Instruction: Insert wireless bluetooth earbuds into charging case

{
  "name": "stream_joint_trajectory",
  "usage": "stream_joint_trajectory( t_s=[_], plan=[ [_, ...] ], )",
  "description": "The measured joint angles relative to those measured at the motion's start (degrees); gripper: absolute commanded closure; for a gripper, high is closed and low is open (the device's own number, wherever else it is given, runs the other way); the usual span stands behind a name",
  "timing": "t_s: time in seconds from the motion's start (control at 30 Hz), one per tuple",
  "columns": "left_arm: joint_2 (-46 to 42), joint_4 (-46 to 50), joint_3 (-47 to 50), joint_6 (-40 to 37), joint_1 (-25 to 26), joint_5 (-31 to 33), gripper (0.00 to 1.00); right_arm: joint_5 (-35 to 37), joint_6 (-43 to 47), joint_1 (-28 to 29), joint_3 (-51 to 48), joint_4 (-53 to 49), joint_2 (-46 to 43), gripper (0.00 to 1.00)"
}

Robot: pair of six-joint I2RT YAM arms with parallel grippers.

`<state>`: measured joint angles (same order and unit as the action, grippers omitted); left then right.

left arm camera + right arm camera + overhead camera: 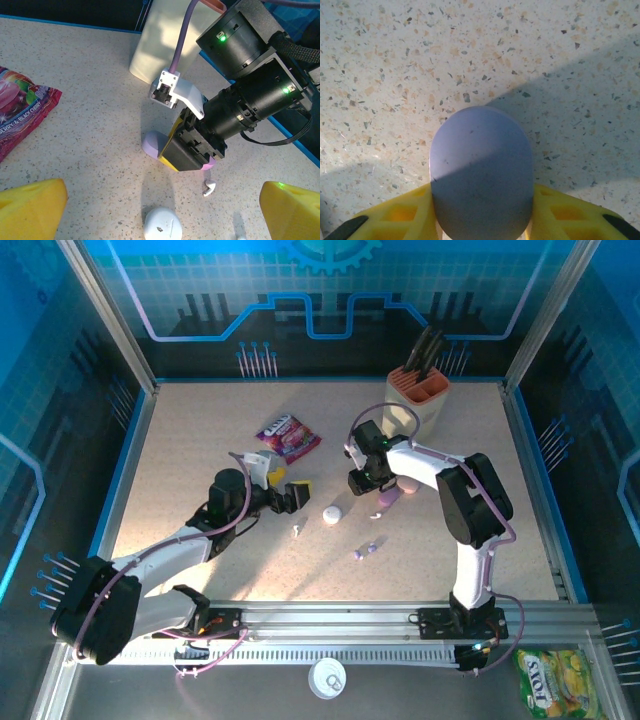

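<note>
Lilac case (pixel 481 170): bottom centre of right wrist view, seemingly closed, on tabletop (pixel 395 60).
Right fingers (pixel 400 212): pinching the case's sides.
Left fingers (pixel 30 207): spread wide, empty, lower corners of left wrist view.
White earbud (pixel 209 188): loose on the tabletop, lower right of centre, near the case.
Progress: early; no earbud seated, case needs opening, earbuds need loading.
</note>
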<state>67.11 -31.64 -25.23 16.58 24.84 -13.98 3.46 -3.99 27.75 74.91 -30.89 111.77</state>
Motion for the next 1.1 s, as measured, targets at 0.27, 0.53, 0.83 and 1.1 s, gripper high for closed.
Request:
stream_joint_trajectory(
  t_s=[0.27, 0.53, 0.83, 1.1],
  plan=[
    [-0.57, 5.49, -1.33, -1.88, 0.00, -1.07, 0.01, -0.76, 1.36, 0.00, -7.34, 4.39, -6.91, 0.66],
    [-2.67, 16.90, -8.17, -8.17, 0.44, -4.90, 0.03, -6.47, 5.70, 0.00, -15.39, 8.96, -23.69, 0.66],
    [-4.61, 27.80, -14.97, -19.52, 7.87, -10.73, 0.07, -18.32, 12.35, 0.00, -15.15, 1.66, -36.00, 0.73],
    [-3.89, 29.24, -15.82, -25.75, 7.96, -17.94, 0.07, -29.03, 15.69, 0.20, -12.66, -5.29, -39.69, 0.73]
  ],
)
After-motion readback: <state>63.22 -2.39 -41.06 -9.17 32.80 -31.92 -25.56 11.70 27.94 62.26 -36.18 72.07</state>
